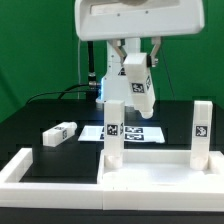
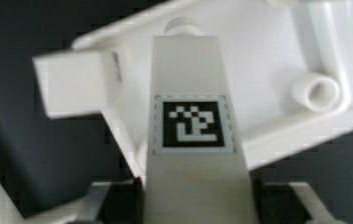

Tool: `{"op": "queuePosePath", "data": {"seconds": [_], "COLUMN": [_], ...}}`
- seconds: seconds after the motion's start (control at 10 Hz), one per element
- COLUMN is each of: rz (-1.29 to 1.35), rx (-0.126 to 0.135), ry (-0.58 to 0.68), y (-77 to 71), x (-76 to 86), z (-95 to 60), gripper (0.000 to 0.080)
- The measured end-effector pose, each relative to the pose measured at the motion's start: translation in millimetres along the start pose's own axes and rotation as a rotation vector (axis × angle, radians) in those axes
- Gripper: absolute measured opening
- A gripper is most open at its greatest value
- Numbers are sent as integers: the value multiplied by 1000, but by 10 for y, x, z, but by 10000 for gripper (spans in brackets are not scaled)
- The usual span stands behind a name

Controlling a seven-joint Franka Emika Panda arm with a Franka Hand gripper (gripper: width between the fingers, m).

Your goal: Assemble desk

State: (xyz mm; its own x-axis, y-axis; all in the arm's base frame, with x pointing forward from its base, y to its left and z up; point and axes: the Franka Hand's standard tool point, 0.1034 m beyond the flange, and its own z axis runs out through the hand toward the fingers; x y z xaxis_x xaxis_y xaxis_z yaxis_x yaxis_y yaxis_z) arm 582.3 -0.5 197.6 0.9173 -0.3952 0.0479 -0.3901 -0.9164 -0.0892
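Observation:
The white tabletop slab [image 1: 150, 172] lies at the front with its recessed face up. Two leg blocks stand upright on it, one at the exterior view's left [image 1: 113, 128] and one at its right [image 1: 201, 127]. My gripper [image 1: 137, 70] is shut on a third leg block [image 1: 139, 88], held tilted in the air behind and above the slab. In the wrist view this tagged leg block [image 2: 194, 110] runs out from between my fingers [image 2: 127, 200] toward the slab [image 2: 271, 45], near a round screw hole [image 2: 315, 92]. Another leg block [image 1: 60, 133] lies loose on the black table.
The marker board [image 1: 133, 132] lies flat behind the slab. The long white border rail [image 1: 22, 165] runs along the front and the exterior view's left side. Black cables [image 1: 55, 95] trail at the back by the arm's base.

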Motion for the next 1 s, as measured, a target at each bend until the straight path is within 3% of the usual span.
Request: {"op": "queuePosePath", "data": {"seconds": [0.2,0.3,0.4,0.5,0.6,0.7,1.0], "rz": [-8,-15,-18,-18,-57,-86,-70], "rx": [41,44,56,77,70,89,97], "ry": [182,206,300,358,370,422,437], "y": [-86,-107,-244,-538,-735,-906,-876], "x": [25,-19,-9,-150,-239,-281,-279], "z": [20,55,40,88,169,245,272], "gripper": [290,290,290,290,290,290,290]}}
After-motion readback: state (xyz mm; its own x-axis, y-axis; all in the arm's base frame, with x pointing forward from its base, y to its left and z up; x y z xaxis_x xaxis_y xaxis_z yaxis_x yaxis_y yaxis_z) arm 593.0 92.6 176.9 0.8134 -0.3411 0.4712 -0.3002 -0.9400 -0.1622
